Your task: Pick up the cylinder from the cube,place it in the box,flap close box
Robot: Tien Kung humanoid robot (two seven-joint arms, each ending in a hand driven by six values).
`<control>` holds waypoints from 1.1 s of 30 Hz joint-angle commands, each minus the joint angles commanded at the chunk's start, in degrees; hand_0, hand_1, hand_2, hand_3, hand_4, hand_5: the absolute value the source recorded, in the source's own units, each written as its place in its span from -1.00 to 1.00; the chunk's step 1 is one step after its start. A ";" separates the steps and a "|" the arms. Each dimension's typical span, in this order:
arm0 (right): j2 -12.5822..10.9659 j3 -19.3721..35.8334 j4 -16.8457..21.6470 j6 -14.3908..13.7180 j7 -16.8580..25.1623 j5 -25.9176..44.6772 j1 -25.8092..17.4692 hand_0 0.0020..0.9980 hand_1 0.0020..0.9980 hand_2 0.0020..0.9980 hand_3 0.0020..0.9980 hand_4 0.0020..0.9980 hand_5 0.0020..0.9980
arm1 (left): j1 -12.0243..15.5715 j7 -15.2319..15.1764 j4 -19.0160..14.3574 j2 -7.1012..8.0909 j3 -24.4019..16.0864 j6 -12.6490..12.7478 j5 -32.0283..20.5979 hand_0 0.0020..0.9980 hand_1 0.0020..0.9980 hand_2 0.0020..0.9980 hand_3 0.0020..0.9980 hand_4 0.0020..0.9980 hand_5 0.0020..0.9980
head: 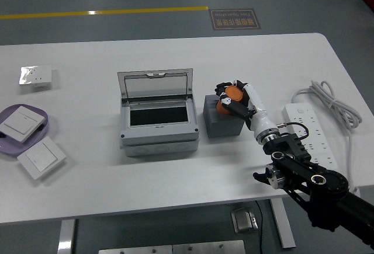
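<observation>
- Right hand (238,102), right of frame centre, fingers (229,107) curled around the orange cylinder (232,97), which sits on or just above the top of the grey cube (222,121); impossible to tell whether already lifted clear.
- Left hand out of view.
- Risk of slipping: smooth, round, apparently hard plastic cylinder, gripped from the side by thin black and white fingers; likely to roll out if squeezed off-centre.
- Risk of dragging the cube: fingertips close to its matte top face; a low grip could nudge it toward the box (159,125) just to its left.
- Risk at the box: rectangular grey housing with a dark opening, its clear hinged lid (155,84) standing up at the back; a low carry could clip the raised front rim.
- Risk at closing: thin, glossy transparent flap, easy to push past or miss; a cylinder left standing tall inside might block it.
- Elsewhere on the white table (175,52): flat white wall switches (41,158) and a lilac plate (48,125) at left of frame, a white power strip (310,130) with looped cable at right, all well apart from the path.
</observation>
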 joint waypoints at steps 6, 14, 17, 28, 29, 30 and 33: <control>-0.06 0.48 0.37 -0.78 0.31 -0.21 0.17 0.26 0.12 -0.04 -0.14 -0.94 -1.00 | 0.03 -0.04 0.01 0.06 -0.01 0.01 -0.03 0.23 0.25 0.18 0.22 0.37 -0.54; -0.43 2.54 3.07 -2.47 0.49 -1.20 0.18 0.19 0.09 -0.05 -0.19 -0.95 -1.00 | 0.04 -0.10 0.02 0.05 0.00 0.02 -0.11 0.23 0.25 0.18 0.22 0.37 -0.55; -0.64 3.16 4.84 -3.12 0.30 -1.65 0.04 0.19 0.09 -0.05 -0.19 -0.95 -1.00 | 0.03 -0.14 0.03 0.04 0.01 0.03 -0.17 0.23 0.25 0.18 0.22 0.37 -0.55; -1.46 2.55 14.60 -6.28 -2.08 -4.80 -0.64 -0.02 -0.01 -0.11 -0.26 -0.96 -1.00 | 0.08 0.27 0.16 0.04 -0.75 0.04 0.66 0.23 0.25 0.18 0.22 0.37 -0.55; -1.41 2.19 15.23 -6.56 -2.45 -5.22 -0.56 -0.02 -0.01 -0.11 -0.26 -0.96 -1.00 | 0.08 0.39 0.20 0.05 -0.97 0.04 0.89 0.23 0.25 0.18 0.22 0.37 -0.55; -1.31 1.79 15.81 -6.86 -2.88 -5.82 -0.45 -0.02 -0.01 -0.11 -0.26 -0.96 -1.00 | 0.08 0.49 0.22 0.06 -1.16 0.03 1.07 0.23 0.25 0.18 0.22 0.37 -0.55; -1.00 0.64 17.13 -7.55 -4.48 -8.50 0.05 -0.24 -0.23 -0.18 -0.31 -0.92 -1.00 | 0.10 0.70 0.27 0.11 -1.55 0.04 1.46 0.23 0.25 0.18 0.23 0.37 -0.55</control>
